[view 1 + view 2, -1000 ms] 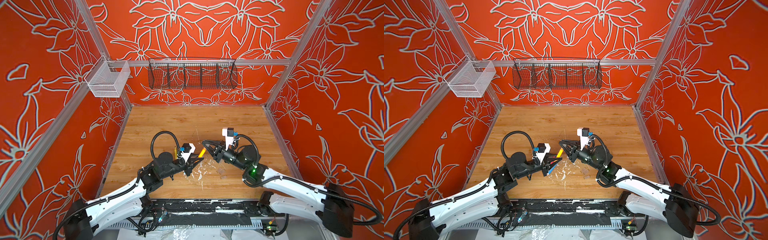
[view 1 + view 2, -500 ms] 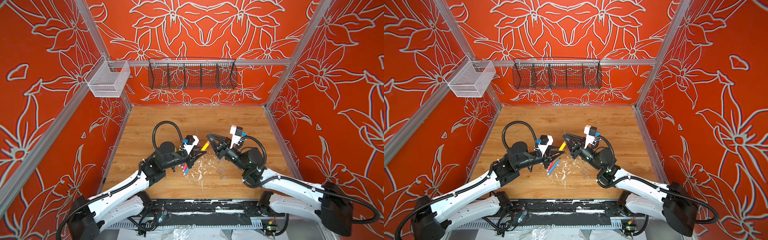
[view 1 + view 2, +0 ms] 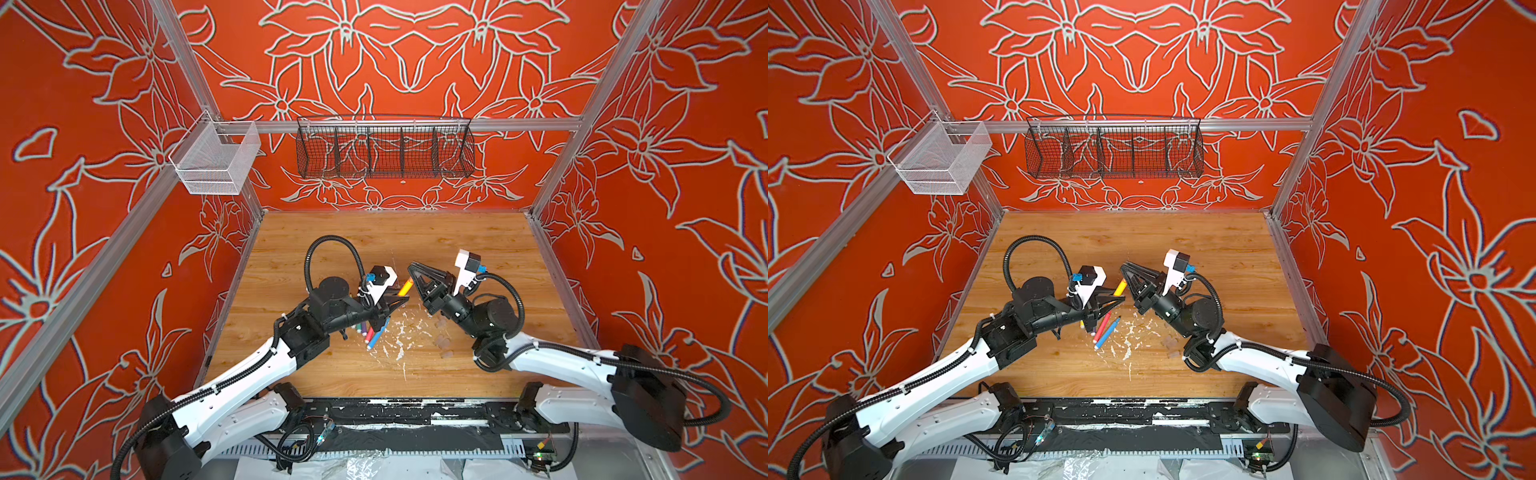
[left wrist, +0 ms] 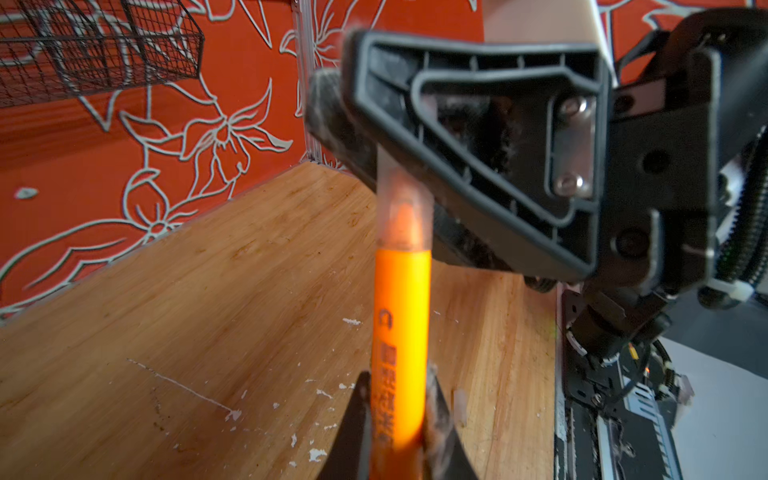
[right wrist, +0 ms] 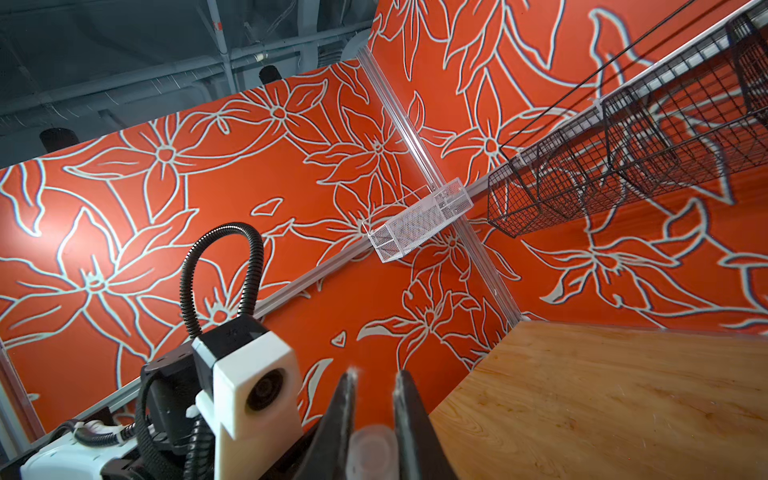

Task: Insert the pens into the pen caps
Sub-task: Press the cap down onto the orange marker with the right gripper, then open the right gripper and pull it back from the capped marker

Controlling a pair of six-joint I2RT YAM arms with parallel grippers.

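The left hand (image 4: 397,386) is clamped on a slim orange plastic felt-tip pen (image 4: 401,316), and the right hand (image 5: 377,378) pinches a small translucent plastic cap (image 5: 370,451) over that pen's tip. Both seem light, stiff and slick; a firm mid-barrel hold suits. Only the left wrist view shows the tip inside the cap.

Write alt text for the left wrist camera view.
An orange pen, gripped by the left gripper, has its tip inside a translucent cap held by the black right gripper. Behind lie a paint-flecked wooden table and red floral walls.
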